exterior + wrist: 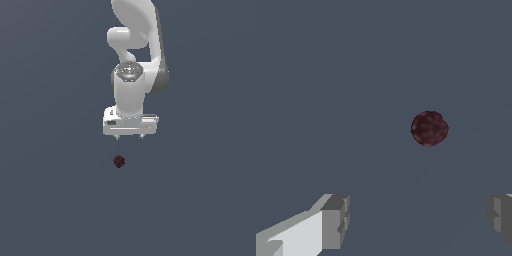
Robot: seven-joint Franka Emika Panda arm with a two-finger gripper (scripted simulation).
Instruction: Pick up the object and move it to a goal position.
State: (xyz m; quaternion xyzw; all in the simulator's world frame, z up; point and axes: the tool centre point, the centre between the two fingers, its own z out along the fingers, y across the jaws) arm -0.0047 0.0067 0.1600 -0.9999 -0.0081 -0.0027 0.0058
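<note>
The object (118, 161) is a tiny dark maroon-red roundish lump with a speckled surface, lying on the flat grey-blue ground. In the exterior view my white gripper (128, 137) hangs above it, a little toward that view's right, pointing straight down. The two short fingertips stand wide apart with nothing between them. In the wrist view the object (429, 128) lies ahead of my gripper (418, 222), whose grey fingertips (336, 220) show at both sides, open and empty.
The white arm (137, 45) rises behind the gripper in the exterior view. The ground (50, 200) is a plain grey-blue surface with no other objects or edges in sight.
</note>
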